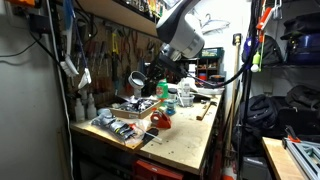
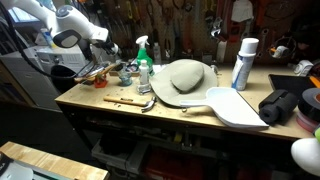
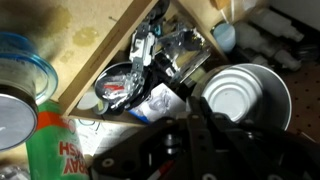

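The hand (image 2: 106, 50) hovers directly above the cluttered wooden tray (image 2: 98, 72) at the counter's (image 2: 150, 112) end, with the green spray bottle (image 2: 144, 60) beside the tray. The hand is nearly shut.

Workbench (image 1: 195, 135) matt wood; can (image 3: 240, 100) shiny metal (smooth).

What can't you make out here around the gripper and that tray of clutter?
Gripper: wrist view, dark and blurred.
Wooden tray contents: blurred in wrist view, too small in both exterior views.
Green spray bottle: wrist view, cut off by the bottom edge.
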You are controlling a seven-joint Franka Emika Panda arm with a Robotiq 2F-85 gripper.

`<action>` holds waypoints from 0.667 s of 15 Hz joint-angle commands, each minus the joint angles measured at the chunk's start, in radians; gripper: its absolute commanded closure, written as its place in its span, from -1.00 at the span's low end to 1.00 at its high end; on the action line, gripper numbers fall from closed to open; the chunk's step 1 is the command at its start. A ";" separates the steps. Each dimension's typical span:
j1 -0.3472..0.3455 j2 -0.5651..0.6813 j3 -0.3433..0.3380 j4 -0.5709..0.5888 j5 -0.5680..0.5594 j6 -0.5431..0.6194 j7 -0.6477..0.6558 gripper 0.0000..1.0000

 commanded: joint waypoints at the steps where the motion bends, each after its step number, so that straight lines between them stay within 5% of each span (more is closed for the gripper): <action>1: 0.041 0.117 -0.016 -0.029 -0.112 0.264 0.091 0.98; 2: 0.130 0.139 -0.105 -0.036 -0.066 0.282 0.042 0.98; 5: 0.262 0.203 -0.228 -0.033 0.030 0.295 -0.030 0.98; 10: 0.441 0.180 -0.420 -0.008 0.126 0.098 -0.009 0.98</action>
